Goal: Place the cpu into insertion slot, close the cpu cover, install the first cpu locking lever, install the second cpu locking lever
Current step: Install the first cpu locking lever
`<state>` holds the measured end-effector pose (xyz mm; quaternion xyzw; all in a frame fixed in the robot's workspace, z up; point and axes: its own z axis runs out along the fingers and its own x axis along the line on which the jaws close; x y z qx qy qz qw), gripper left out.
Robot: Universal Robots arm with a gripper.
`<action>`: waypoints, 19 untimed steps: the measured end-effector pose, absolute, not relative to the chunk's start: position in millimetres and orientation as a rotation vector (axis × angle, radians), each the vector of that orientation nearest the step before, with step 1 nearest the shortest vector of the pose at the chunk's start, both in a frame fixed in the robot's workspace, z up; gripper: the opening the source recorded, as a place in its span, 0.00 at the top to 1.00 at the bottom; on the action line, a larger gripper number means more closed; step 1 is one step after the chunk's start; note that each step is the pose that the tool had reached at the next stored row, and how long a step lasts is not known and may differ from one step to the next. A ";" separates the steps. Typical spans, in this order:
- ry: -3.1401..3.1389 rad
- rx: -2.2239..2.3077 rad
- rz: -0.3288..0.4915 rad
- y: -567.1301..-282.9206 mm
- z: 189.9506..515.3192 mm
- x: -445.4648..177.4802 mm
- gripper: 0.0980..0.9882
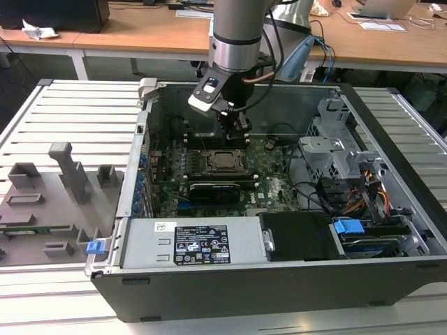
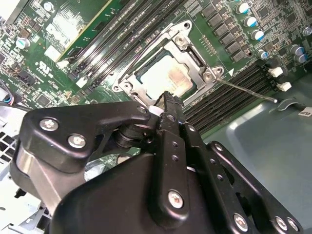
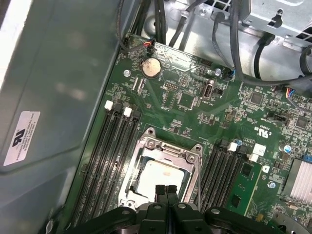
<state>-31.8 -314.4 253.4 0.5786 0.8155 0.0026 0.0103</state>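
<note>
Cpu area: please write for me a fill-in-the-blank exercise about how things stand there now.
1. The cpu sits in a ___ motherboard.
2. The cpu cover, a metal frame, lies ___ the cpu.
3. The end effector, fingers shut, hangs just ___ the cpu.
Missing words: green; around; above.

Chip: small flat square silvery-tan cpu (image 3: 163, 173), the edge by the black gripper (image 3: 165, 189) hidden behind it in both wrist views.
Frame: thin grey metal square cpu cover (image 3: 146, 146), one side hidden under the gripper too.
Latching: too small to tell in the exterior view.
Arm: grey robot arm (image 1: 236, 35), cut off by the exterior view's upper edge.
Gripper body: cut off by the picture's edge in both wrist views.
</note>
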 end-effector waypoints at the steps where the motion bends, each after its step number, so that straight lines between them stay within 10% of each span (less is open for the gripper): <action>1: 2.550 1.800 0.008 -314.5 253.4 -31.8 0.99; 19: 2.634 1.675 0.010 -314.5 253.4 -31.8 0.99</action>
